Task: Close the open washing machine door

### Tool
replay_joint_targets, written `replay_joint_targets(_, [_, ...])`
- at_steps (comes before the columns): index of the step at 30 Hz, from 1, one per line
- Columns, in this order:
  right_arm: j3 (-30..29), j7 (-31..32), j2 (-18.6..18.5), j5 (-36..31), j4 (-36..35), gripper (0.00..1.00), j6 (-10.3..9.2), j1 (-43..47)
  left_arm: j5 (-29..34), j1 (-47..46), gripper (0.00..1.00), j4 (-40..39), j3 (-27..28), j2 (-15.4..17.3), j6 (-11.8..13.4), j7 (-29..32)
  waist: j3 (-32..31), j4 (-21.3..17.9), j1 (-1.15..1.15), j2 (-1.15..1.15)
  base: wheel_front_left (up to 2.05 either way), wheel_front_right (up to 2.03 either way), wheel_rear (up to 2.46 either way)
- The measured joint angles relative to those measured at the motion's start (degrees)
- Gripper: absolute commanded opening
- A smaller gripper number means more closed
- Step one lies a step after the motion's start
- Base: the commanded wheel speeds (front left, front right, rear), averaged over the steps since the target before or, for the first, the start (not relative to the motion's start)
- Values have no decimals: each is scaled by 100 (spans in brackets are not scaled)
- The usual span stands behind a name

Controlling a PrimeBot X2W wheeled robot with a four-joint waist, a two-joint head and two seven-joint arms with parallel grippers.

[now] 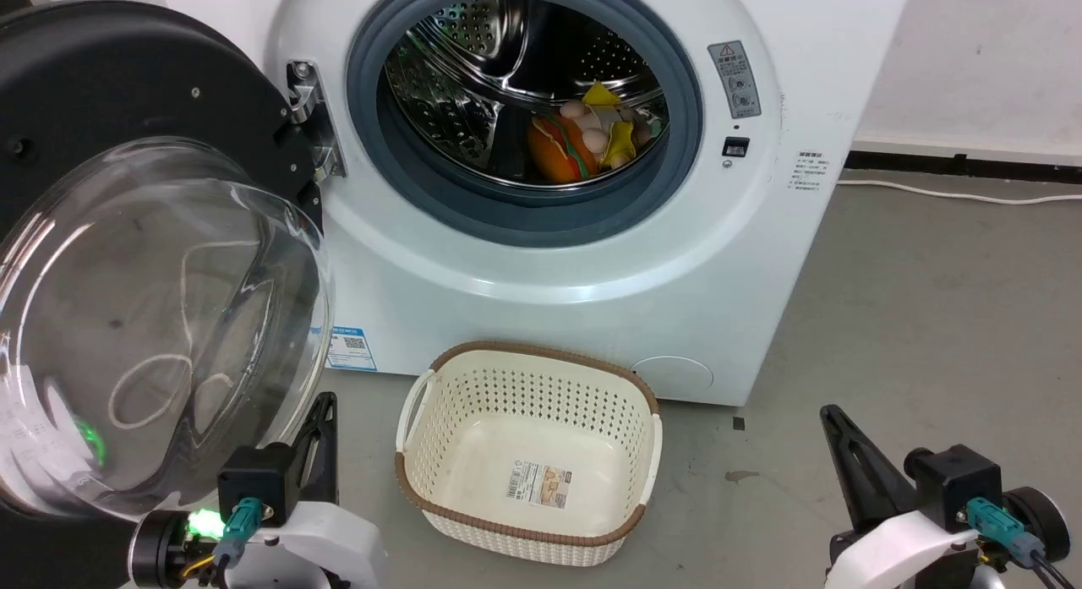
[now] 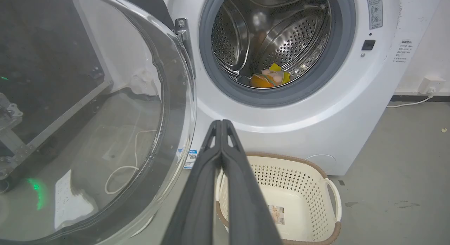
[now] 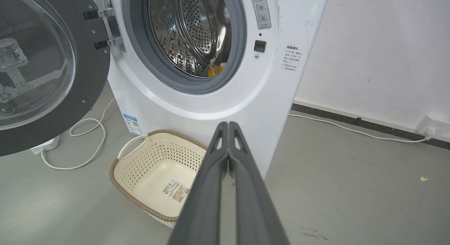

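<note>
The left gripper [image 1: 325, 403] is sitting clenched on nothing at 7 o'clock in the head view. It is just beside the lower rim of the door [image 1: 152, 259], though whether it is touching I cannot tell. The right gripper [image 1: 833, 416] is likewise pinching only air at 5 o'clock, well apart from the door. The door is hanging wide open at 9 o'clock, hinged to the washing machine [image 1: 549, 276], whose drum is gaping at 12 o'clock.

Shut fingers pushing on the bulging glass are risking a slide off that slick curve. A weak swing is probably leaving the latch uncaught. The basket [image 1: 541, 352] at 6 o'clock may be crowding the arm's sweep.

The door is showing a glossy black ring around a clear, reflecting bowl.
</note>
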Motion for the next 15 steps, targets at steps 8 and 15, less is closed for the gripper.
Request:
replay_joint_targets(8, [0,-1,0,0,0,0,0,0,0,0,0,0,0,0,0,0,0,0,0,0,0,0,0])
replay_joint_targets(15, [7,-1,0,3,5,100,0,2,-1,-1,100,5,-2,0,8,0,0,0,0,0,0,0,0])
